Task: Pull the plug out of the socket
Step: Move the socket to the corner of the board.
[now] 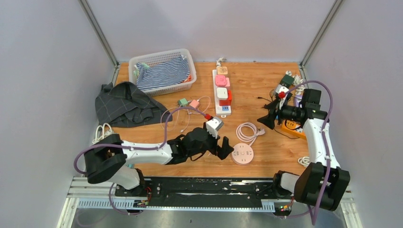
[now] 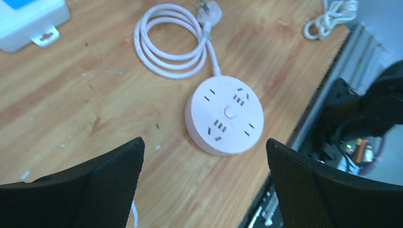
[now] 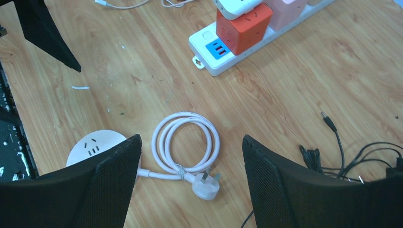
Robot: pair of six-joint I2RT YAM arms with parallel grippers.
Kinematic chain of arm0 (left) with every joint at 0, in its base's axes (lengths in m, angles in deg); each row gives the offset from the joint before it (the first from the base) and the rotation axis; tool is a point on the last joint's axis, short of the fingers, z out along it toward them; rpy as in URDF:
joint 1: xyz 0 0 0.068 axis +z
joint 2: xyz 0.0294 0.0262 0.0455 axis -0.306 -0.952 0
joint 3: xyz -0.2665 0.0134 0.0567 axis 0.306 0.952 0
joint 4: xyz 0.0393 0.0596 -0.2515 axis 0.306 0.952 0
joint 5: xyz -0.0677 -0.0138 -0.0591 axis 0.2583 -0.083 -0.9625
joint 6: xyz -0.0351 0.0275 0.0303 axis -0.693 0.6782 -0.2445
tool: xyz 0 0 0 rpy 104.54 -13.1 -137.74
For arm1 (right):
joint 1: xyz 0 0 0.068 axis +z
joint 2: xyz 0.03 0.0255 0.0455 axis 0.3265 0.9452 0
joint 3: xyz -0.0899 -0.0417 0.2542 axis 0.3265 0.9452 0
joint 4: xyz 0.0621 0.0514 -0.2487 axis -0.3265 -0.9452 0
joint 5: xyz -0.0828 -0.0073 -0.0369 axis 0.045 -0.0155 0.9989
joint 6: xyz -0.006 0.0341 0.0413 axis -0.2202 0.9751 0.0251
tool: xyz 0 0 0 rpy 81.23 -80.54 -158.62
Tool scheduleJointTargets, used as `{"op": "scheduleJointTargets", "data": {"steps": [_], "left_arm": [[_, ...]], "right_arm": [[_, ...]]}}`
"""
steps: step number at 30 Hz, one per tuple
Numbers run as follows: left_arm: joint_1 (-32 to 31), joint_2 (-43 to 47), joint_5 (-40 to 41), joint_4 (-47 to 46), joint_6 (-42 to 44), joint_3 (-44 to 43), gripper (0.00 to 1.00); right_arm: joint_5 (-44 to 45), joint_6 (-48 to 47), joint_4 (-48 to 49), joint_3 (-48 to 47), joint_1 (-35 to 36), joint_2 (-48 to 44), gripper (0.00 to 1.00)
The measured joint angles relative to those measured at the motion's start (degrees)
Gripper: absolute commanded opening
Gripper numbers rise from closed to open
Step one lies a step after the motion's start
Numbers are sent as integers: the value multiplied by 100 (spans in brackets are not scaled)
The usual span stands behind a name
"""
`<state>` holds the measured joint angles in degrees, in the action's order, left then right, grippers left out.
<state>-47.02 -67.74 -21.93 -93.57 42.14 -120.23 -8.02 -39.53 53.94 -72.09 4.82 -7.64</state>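
Plugs under inspection sit in the white power strip [image 1: 222, 110] lying lengthwise at the middle of the table [image 1: 266, 80]. A red-orange cube adapter [image 3: 243, 23] is closest to the strip's near end, a white adapter [image 1: 222, 92] is pressed against it, and a pink adapter [image 1: 221, 80] comes next. All three are seated in the strip, and neither of my grippers touches them. My left gripper [image 1: 219, 142] hangs just short of the strip's near end with its jaws spread fully wide and nothing between them. Its wrist view looks at a slant down on a round pink socket hub [image 2: 224, 115] resting flat on the wood. A white cord leaves that hub and runs into a coiled cable [image 3: 185, 142] just beside it. The cable plug [image 3: 206, 184] lies loose on the table with its prongs showing. My right gripper [image 3: 192, 137] is to the right of this coil, well apart from the strip — jaws wide, gripping nothing. Farther out, black leads [image 3: 342, 152] trail on the wood to the right, running toward a cluster of chargers [image 1: 287, 88] by the right wall. At the far left stands a white basket [image 1: 187, 54] holding striped cloth [image 1: 164, 71]. A dark checked cloth [image 1: 126, 104] lies crumpled just beside the basket.
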Motion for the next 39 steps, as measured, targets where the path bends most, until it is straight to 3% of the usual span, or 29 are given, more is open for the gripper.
{"op": "scheduleJointTargets", "data": {"steps": [5, 9, 12, 15, 25, 39], "left_arm": [[-149, -745, 564, 715, 474, -1027, 99], [-173, -1580, 925, 955, 737, -1777, 87], [-114, -2122, 1134, 1093, 754, -2238, 69], [-52, -2542, 1353, 1167, 748, -2632, 62], [66, -3493, 1585, 1239, 743, -3589, 55], [98, -4247, 1882, 1600, 774, -4240, 33]], "right_arm": [[431, 393, 79, -90, 0, 2, 81], [752, 654, 162, -92, 0, 13, 81], [887, 763, 208, -92, 0, 33, 81], [973, 835, 225, -94, 0, 37, 82], [1104, 940, 260, -111, 0, 79, 82], [1108, 957, 291, -122, -2, 79, 82]]}}
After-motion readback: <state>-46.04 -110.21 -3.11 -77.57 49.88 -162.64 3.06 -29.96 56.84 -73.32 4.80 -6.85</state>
